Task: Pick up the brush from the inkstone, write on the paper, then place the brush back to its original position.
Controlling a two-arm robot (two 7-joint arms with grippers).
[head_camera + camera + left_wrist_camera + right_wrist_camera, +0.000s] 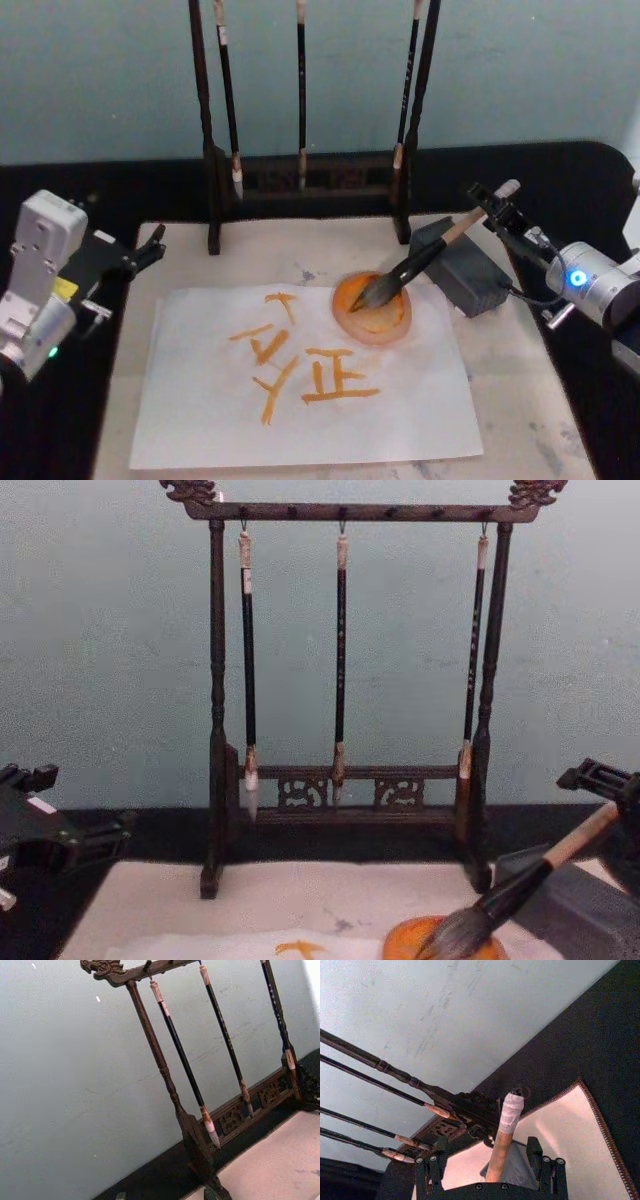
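Two views disagree about the right gripper (488,212). From the head it seems to sit on the tan handle of the brush (420,262), to the right of the orange dish (372,312) and farther back. Its own wrist camera shows the fingers (431,1172) standing off the handle on both sides with a gap, so it is open and grips nothing. The brush leans across the grey inkstone (462,272) just right of the dish, with its bristles resting in the dish. The head view lays out the white paper (200,400) under the dish's near side, with orange strokes left of the dish. The chest view cuts the paper to a thin strip. The left gripper (152,245) is parked well left of the dish, fingers parted. Behind the dish stands the brush rack (212,180).
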